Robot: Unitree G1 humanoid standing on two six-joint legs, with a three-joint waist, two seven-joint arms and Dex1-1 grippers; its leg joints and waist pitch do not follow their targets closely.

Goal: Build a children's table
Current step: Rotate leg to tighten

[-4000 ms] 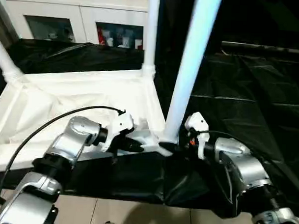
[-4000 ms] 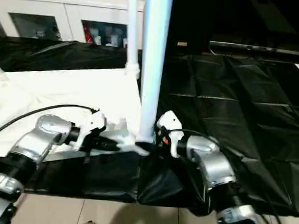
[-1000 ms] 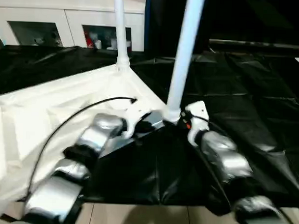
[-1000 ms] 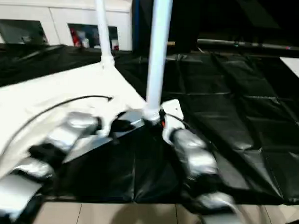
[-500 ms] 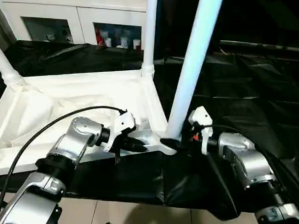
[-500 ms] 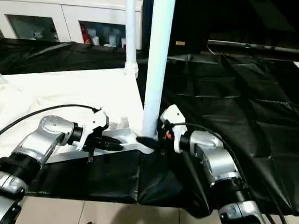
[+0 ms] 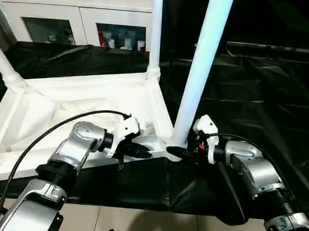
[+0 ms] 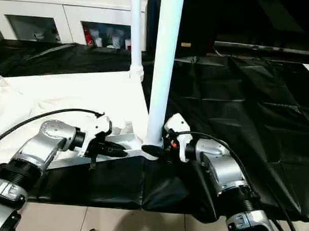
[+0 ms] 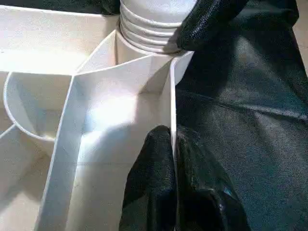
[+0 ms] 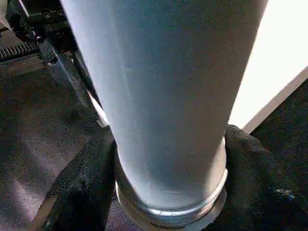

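Bench (image 7: 257,93), black-draped: carrying the whole assembly.

Table top (image 7: 58,109), white plastic, lying underside up at 9 o'clock of the bench centre; ribs and round corner sockets showing.

Legs: near-corner leg (image 7: 199,71) standing upright in its socket at 6 o'clock of the top's right edge; a second leg (image 7: 156,34) rising at the 12 o'clock corner; a third (image 7: 5,64) at 10 o'clock.

Right gripper (image 7: 179,152): fingers clamping the near leg's base, one each side.

Left gripper (image 7: 143,152): fingers pinching together on the top's rim wall (image 9: 172,110), bracing it.

Change: since half a second ago the right wrist is sitting slightly rotated, leg equally upright; likely screwing home, threads (image 9: 144,36) partly exposed.

Writing: none readable.
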